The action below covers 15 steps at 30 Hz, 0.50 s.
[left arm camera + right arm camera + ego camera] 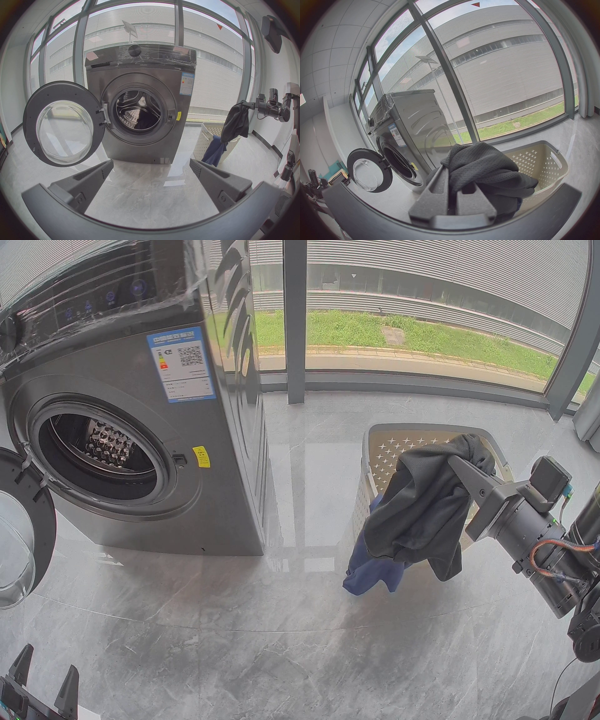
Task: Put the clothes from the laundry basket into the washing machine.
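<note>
Clamped shut in the right pincer [454, 182], high over the laundry basket [400, 427] at right: dark grey garment [425, 509], hanging free, probably to clear the rim, with a blue garment [369, 568] dangling below against the basket's left wall. Far left, washing machine [125, 365], door [19, 534] swung wide for loading. Near left, left pincer [48, 662] spread open, holding nothing.

Right tool [461, 466]: grey wedge-shaped fingers are carried on a black cylindrical wrist [522, 534]; a black camera box [550, 477] is mounted on top and an orange cable [562, 542] is looped alongside. Left tool [44, 674]: dark tapered fingers, each marked by one round screw hole.
</note>
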### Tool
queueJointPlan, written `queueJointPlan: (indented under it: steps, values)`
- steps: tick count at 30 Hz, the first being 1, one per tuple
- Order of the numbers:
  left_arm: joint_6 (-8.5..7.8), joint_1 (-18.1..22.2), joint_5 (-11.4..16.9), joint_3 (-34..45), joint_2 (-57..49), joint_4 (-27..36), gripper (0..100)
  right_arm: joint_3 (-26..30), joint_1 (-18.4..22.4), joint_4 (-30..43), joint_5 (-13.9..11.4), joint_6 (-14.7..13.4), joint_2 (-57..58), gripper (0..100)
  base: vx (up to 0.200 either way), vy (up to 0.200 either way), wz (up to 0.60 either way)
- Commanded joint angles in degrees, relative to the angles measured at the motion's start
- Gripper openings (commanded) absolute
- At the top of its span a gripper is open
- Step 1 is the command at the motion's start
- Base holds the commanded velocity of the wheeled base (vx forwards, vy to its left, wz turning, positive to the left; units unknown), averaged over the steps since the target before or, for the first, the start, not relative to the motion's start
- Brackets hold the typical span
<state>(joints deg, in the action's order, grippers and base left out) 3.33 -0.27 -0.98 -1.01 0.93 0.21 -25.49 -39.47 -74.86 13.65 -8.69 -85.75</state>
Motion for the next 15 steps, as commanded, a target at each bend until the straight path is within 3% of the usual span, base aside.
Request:
queueJointPlan:
  steps: [1,15]
  values:
    - [0.01,0.0,0.0,0.9,-0.8,0.0,100,0.2,-0.3,-0.1,0.0,0.0,-0.3,0,0.000,0.200,0.00]
    - [0.01,0.0,0.0,0.9,-0.8,0.0,100,0.1,0.1,0.0,0.0,0.0,0.3,0,0.000,0.200,0.00]
